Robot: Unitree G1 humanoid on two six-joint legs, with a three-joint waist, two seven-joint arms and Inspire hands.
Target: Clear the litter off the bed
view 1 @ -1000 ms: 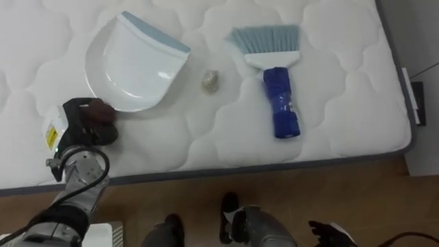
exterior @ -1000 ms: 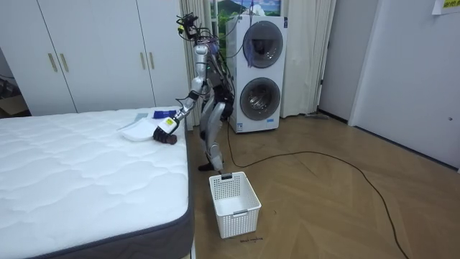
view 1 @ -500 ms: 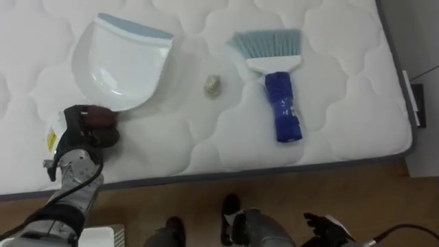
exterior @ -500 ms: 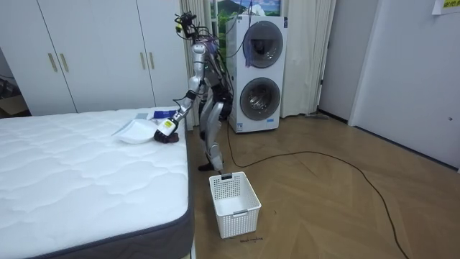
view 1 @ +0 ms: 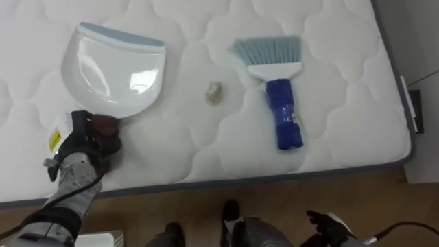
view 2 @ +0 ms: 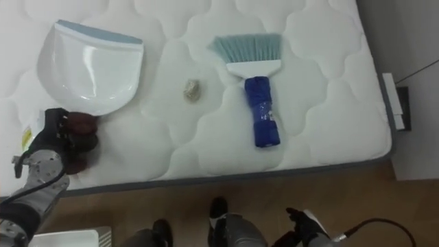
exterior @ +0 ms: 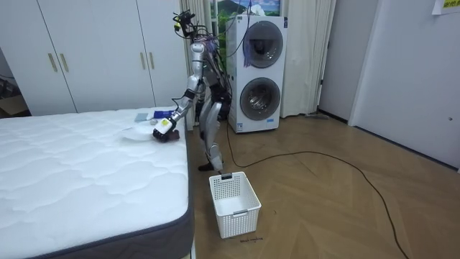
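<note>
Left hand (view 1: 84,143) clamped on the dark handle of the white plastic dustpan with a blue lip (view 1: 113,68), at the near edge of the white quilted mattress (view 1: 343,103).
A small crumpled scrap (view 1: 215,91) lies between the dustpan and the blue-handled brush with pale-blue bristles (view 1: 278,96), apart from both. Right hand (view 1: 328,224) sits below the mattress's near edge; its state cannot be told.

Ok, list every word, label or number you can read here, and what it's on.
No text here can be read.
The yellow label at the left hand: too small to read.
Pale marks on the brush handle: blurred, unreadable.
The yellow sign high on the wall in the room view: too small to read.
</note>
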